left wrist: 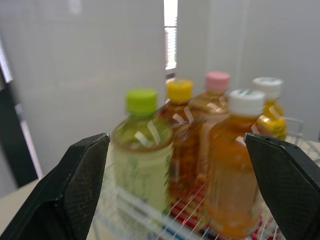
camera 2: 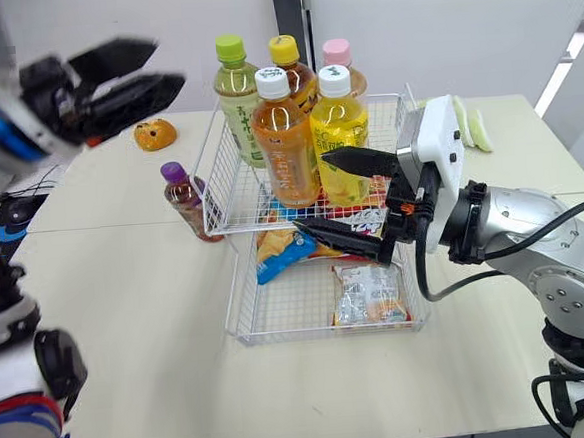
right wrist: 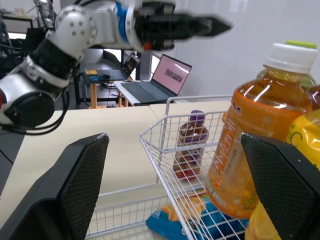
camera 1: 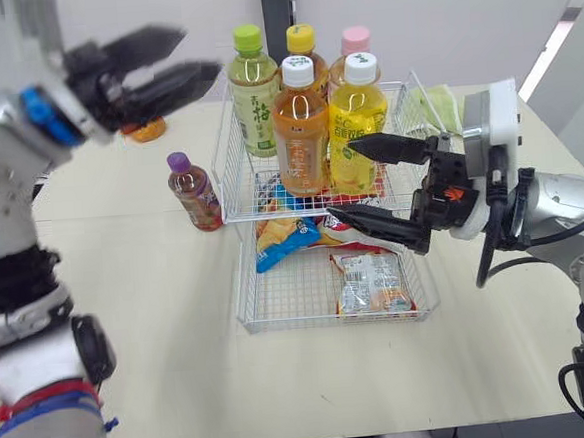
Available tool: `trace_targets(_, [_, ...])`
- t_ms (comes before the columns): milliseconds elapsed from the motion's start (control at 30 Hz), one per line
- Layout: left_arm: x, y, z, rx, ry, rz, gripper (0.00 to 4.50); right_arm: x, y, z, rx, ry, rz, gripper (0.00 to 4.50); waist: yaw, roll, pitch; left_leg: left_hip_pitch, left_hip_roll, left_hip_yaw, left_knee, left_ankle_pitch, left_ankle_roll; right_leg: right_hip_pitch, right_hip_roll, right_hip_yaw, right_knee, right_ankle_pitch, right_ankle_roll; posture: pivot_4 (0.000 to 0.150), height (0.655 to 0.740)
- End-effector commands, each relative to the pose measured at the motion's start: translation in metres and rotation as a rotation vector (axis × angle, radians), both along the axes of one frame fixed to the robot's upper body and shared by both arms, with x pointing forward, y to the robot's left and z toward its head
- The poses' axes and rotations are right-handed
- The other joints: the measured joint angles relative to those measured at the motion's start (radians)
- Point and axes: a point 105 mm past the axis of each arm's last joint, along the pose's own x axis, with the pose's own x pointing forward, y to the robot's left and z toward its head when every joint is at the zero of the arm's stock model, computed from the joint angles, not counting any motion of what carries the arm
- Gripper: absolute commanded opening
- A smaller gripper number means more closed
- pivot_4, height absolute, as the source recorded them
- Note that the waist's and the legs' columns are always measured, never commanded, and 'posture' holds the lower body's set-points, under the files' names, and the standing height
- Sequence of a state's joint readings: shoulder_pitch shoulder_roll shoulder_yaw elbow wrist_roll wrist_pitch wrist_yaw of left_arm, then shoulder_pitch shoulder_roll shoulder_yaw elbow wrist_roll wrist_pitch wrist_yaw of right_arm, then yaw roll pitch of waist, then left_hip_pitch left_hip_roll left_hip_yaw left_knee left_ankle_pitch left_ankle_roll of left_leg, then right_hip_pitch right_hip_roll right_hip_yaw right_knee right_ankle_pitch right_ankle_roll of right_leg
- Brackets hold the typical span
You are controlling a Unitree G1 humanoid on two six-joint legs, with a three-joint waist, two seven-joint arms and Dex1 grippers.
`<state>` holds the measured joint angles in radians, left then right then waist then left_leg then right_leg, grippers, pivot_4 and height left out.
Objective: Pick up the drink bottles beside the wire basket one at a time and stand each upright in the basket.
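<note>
A small purple-capped bottle (camera 1: pixel 195 193) stands upright on the table, just left of the wire basket (camera 1: pixel 227 173). Several bottles stand upright in that basket: green-capped (camera 1: pixel 253 93), yellow-capped (camera 1: pixel 301 44), pink-capped (camera 1: pixel 355 42), an orange drink (camera 1: pixel 301 128) and a yellow drink (camera 1: pixel 357 124), both white-capped. My left gripper (camera 1: pixel 200 53) hovers open, high above and left of the basket, with nothing in it. My right gripper (camera 1: pixel 341 179) is open and empty at the basket's front right, its fingers pointing left in front of the yellow drink.
A second wire basket (camera 1: pixel 279 315) sits in front of the first and holds snack packets (camera 1: pixel 372 282). An orange bun-like item (camera 2: pixel 155 134) lies at the back left. Pale green items (camera 1: pixel 436 106) lie behind the basket's right side. Bare tabletop spreads at the front left.
</note>
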<state>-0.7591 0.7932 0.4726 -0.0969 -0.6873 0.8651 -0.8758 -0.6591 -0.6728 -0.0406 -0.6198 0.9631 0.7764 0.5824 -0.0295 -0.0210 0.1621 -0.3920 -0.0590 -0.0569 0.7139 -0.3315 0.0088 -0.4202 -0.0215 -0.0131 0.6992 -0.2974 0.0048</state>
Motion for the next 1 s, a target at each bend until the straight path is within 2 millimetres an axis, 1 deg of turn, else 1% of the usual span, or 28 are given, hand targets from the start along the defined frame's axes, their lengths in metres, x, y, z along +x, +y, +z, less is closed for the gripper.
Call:
trace_targets(33, [-0.026, 0.038, -0.005, -0.012, -0.07, 0.208, 4.49, -0.003, 0.006, 0.011, 0.025, -0.053, 0.063, 4.5, 0.001, -0.001, 0.0, 0.0, 0.0, 0.0, 0.0, 0.0, 0.0, 0.0, 0.0, 0.0, 0.0, 0.0, 0.0, 0.15, 0.74])
trace_targets(67, [-0.032, 0.051, -0.023, -0.016, -0.044, 0.28, 4.49, -0.002, 0.008, 0.013, 0.032, -0.058, 0.079, 4.5, -0.001, 0.001, -0.001, 0.0, 0.0, 0.0, 0.0, 0.0, 0.0, 0.0, 0.0, 0.0, -0.001, 0.0, 0.0, 0.15, 0.74])
trace_targets(133, [-0.045, 0.067, -0.057, -0.002, 0.005, 0.377, 4.49, -0.002, 0.012, 0.014, 0.042, -0.054, 0.116, 4.5, 0.001, 0.0, -0.001, 0.001, -0.001, 0.001, -0.001, 0.0, 0.0, 0.001, 0.0, 0.002, -0.001, 0.0, 0.0, 0.15, 0.74])
trace_targets(200, [-0.061, 0.072, -0.09, -0.003, 0.067, 0.429, 4.49, -0.002, 0.016, 0.013, 0.039, -0.058, 0.143, 4.5, 0.001, 0.0, -0.001, 0.001, 0.0, 0.0, -0.001, 0.0, 0.0, 0.001, 0.0, 0.001, -0.002, 0.0, 0.0, 0.15, 0.74])
trace_targets(267, [-0.073, 0.074, -0.112, -0.039, 0.102, 0.486, 4.49, -0.001, 0.019, 0.013, 0.033, -0.068, 0.156, 4.5, 0.012, -0.001, -0.002, 0.001, 0.0, 0.0, -0.001, 0.0, 0.0, 0.001, 0.0, 0.001, -0.002, 0.0, 0.0, 0.15, 0.74])
trace_targets(367, [-0.087, 0.072, -0.133, -0.07, 0.122, 0.542, 4.49, 0.001, 0.02, 0.014, 0.032, -0.081, 0.158, 4.5, 0.036, -0.002, -0.003, 0.003, 0.0, 0.0, 0.0, 0.0, 0.0, 0.004, 0.0, 0.0, -0.002, 0.001, 0.001, 0.15, 0.74])
trace_targets(400, [-0.09, 0.07, -0.139, -0.077, 0.13, 0.549, 4.49, 0.001, 0.02, 0.013, 0.028, -0.086, 0.156, 4.5, 0.041, -0.001, -0.002, 0.006, 0.0, 0.0, 0.0, 0.0, 0.0, 0.006, 0.0, 0.001, -0.002, 0.001, 0.001, 0.15, 0.74])
trace_targets(467, [-0.092, 0.067, -0.144, -0.093, 0.136, 0.556, 4.49, 0.003, 0.02, 0.013, 0.024, -0.09, 0.149, 4.5, 0.048, -0.001, -0.002, 0.013, 0.0, -0.001, -0.001, -0.001, 0.001, 0.014, 0.0, 0.001, -0.003, 0.001, 0.001, 0.15, 0.74])
trace_targets(533, [-0.09, 0.064, -0.146, -0.091, 0.134, 0.554, 4.49, 0.004, 0.019, 0.012, 0.025, -0.088, 0.141, 4.5, 0.052, -0.001, -0.002, 0.015, 0.0, -0.001, -0.001, -0.003, 0.004, 0.015, 0.0, 0.001, -0.003, 0.002, 0.001, 0.15, 0.74])
trace_targets(600, [-0.081, 0.067, -0.147, -0.077, 0.131, 0.58, 4.49, 0.005, 0.017, 0.011, 0.023, -0.088, 0.125, 4.5, 0.052, -0.001, -0.002, 0.015, 0.0, -0.001, -0.001, -0.003, 0.004, 0.015, 0.0, 0.001, -0.003, 0.002, 0.001, 0.15, 0.74])
trace_targets(667, [-0.067, 0.061, -0.143, -0.066, 0.126, 0.553, 4.49, 0.006, 0.015, 0.011, 0.02, -0.087, 0.109, 4.5, 0.053, -0.001, -0.002, 0.015, 0.0, -0.001, -0.001, -0.003, 0.004, 0.015, 0.0, 0.0, -0.002, 0.002, 0.001, 0.15, 0.74])
trace_targets(733, [-0.048, 0.055, -0.137, -0.059, 0.115, 0.538, 4.49, 0.007, 0.013, 0.012, 0.018, -0.094, 0.091, 4.5, 0.054, -0.001, -0.002, 0.015, 0.0, -0.001, -0.001, -0.001, 0.001, 0.015, 0.0, 0.0, -0.002, 0.002, 0.0, 0.15, 0.74])
trace_targets(800, [-0.03, 0.044, -0.128, -0.08, 0.089, 0.496, 4.49, 0.007, 0.012, 0.013, 0.022, -0.097, 0.074, 4.5, 0.053, -0.001, -0.002, 0.015, 0.0, -0.001, -0.001, -0.001, 0.001, 0.015, 0.0, 0.0, -0.002, 0.002, 0.001, 0.15, 0.74])
trace_targets(900, [0.003, 0.031, -0.12, -0.08, 0.07, 0.481, 4.49, 0.006, 0.01, 0.013, 0.015, -0.099, 0.055, 4.5, 0.051, -0.001, -0.002, 0.014, 0.0, -0.001, -0.001, -0.001, 0.001, 0.015, 0.0, 0.0, -0.003, 0.002, 0.001, 0.15, 0.74])
trace_targets(1000, [0.035, 0.03, -0.112, -0.069, 0.037, 0.54, 4.49, 0.006, 0.007, 0.012, 0.013, -0.098, 0.028, 4.5, 0.051, -0.001, -0.002, 0.013, 0.0, -0.001, -0.002, -0.001, 0.001, 0.013, 0.0, 0.0, -0.003, 0.002, 0.001, 0.15, 0.74])
